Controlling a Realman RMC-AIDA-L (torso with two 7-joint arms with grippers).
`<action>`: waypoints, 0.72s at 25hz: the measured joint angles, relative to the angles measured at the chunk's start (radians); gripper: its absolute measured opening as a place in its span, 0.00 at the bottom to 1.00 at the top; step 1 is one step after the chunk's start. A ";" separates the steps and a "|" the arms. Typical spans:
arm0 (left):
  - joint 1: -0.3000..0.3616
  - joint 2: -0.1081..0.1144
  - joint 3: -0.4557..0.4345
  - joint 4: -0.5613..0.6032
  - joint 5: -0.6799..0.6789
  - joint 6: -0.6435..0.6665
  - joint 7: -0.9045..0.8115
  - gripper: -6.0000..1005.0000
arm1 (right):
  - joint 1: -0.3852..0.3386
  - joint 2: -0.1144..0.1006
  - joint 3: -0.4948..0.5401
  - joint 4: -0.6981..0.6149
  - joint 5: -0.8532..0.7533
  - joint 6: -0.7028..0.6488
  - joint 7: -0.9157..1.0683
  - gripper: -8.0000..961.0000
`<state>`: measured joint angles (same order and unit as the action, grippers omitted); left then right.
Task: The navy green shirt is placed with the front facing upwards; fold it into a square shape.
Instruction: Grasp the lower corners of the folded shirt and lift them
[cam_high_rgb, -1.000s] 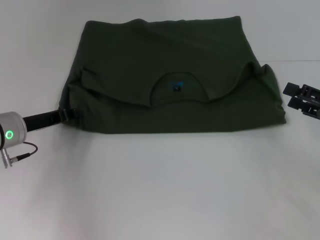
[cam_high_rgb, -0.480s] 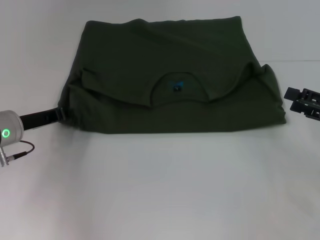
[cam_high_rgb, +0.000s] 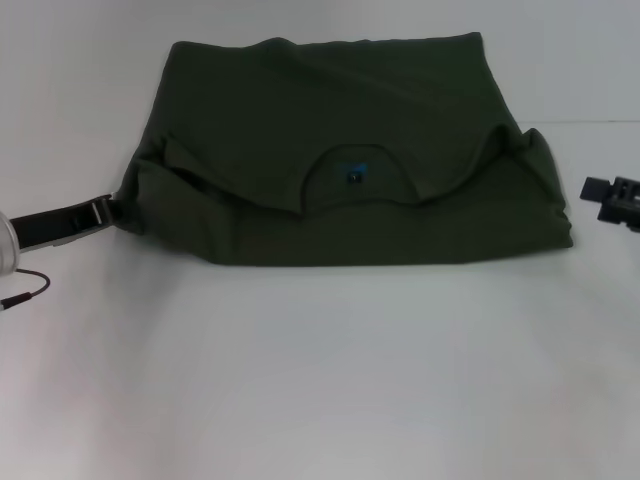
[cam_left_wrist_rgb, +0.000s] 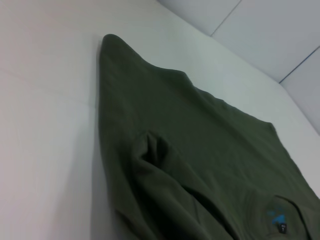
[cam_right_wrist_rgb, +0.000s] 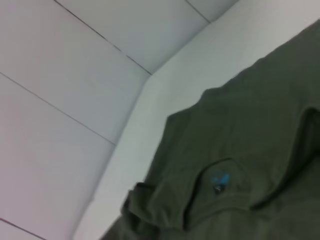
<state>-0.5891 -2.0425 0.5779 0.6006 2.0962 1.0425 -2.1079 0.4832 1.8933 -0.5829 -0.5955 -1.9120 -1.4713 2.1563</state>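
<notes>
The navy green shirt (cam_high_rgb: 350, 120) lies on the white table (cam_high_rgb: 320, 380), folded into a wide rectangle. Its round neck and small blue label (cam_high_rgb: 353, 175) show at the middle, under the curved edge of the upper layer. The left wrist view shows the shirt (cam_left_wrist_rgb: 200, 150) with a raised fold near its side edge, and the right wrist view shows the shirt (cam_right_wrist_rgb: 240, 150) with its label (cam_right_wrist_rgb: 218, 179). My left gripper (cam_high_rgb: 100, 212) is closed on the shirt's left corner, pinching the cloth. My right gripper (cam_high_rgb: 605, 195) is open at the right edge, apart from the shirt.
Bare white table surface spreads in front of the shirt and on both sides. A pale panelled wall (cam_right_wrist_rgb: 75, 75) rises behind the table. A thin cable (cam_high_rgb: 25, 285) hangs by the left arm.
The left gripper closed on the left corner fold and rose a little. The right gripper moved right, toward the frame's edge. The shirt's left corner lifted a little; the rest stayed in place.
</notes>
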 joint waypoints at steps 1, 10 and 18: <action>0.000 0.004 -0.001 0.000 0.002 0.007 -0.004 0.00 | 0.010 -0.007 0.000 0.000 -0.028 0.001 0.012 0.87; -0.022 0.014 0.001 0.001 0.026 0.000 -0.039 0.00 | 0.160 -0.040 -0.001 -0.092 -0.393 0.075 0.221 0.86; -0.025 0.017 0.000 0.001 0.031 -0.025 -0.048 0.00 | 0.262 0.011 -0.029 -0.093 -0.598 0.166 0.270 0.86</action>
<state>-0.6140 -2.0257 0.5777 0.6013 2.1273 1.0174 -2.1560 0.7455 1.9047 -0.6118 -0.6888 -2.5099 -1.3052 2.4267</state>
